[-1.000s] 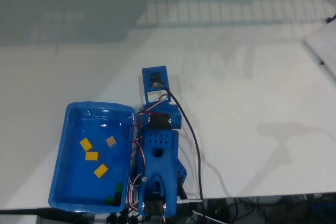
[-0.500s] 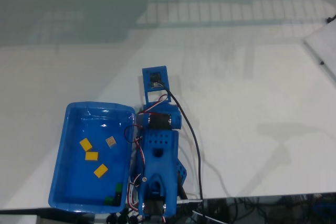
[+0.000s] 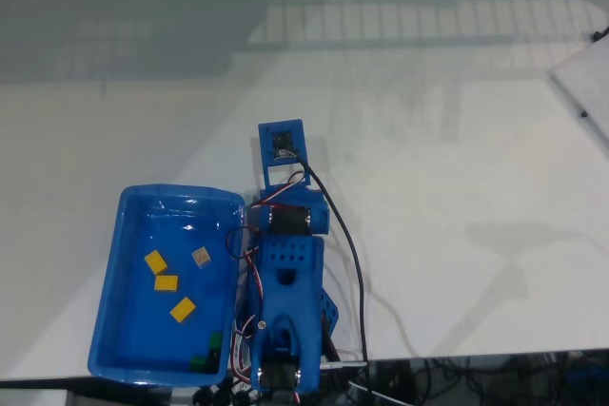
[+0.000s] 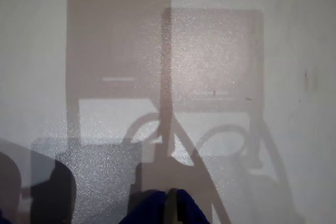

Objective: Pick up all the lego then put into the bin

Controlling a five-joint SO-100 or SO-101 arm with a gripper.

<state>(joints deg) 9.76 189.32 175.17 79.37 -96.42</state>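
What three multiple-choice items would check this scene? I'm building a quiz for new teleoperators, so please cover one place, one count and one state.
1. Where do the yellow lego bricks lie in the fixed view?
A. On the bare table right of the arm
B. Inside the bin
C. Under the end effector

2. How many yellow bricks are in the bin?
A. One
B. Three
C. Six

3. How does the end effector stand in the wrist view?
A. Wide open
B. Shut on a brick
C. Fingertips together, holding nothing

Answers:
1. B: the yellow lego bricks rest on the floor of the bin, left of the arm.
2. B: three yellow ones lie together, with one tan brick beside them.
3. C: the end effector has its blue tips meeting at the bottom edge over the bare table, with nothing between them.
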